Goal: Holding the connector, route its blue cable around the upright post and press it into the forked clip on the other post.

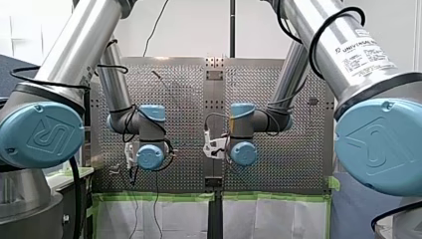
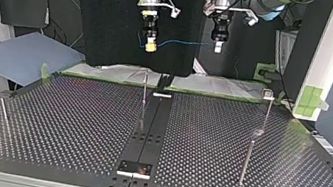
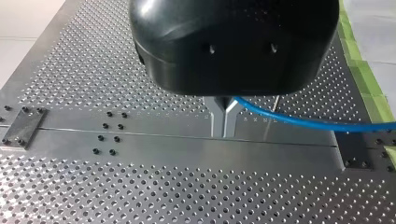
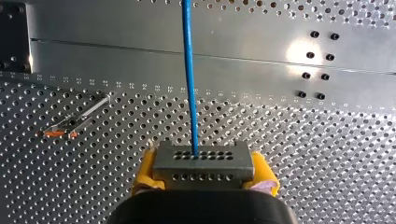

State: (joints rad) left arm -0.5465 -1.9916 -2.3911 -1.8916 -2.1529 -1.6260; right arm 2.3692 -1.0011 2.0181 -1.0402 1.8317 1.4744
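Yellow-padded right pincer (image 4: pixel 205 173) clamps the connector (image 4: pixel 203 162); left pincer (image 3: pixel 224 116) pinches its blue cable (image 3: pixel 299 122)

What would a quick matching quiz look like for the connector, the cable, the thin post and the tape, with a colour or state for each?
Things: 1 connector; 2 cable; 3 post; 4 tape.
Matches: A green; B upright on the table; C gripped between yellow pads; D blue.
Pairs: 1-C, 2-D, 3-B, 4-A.

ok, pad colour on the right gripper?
Yellow pads, best seen in the right wrist view.
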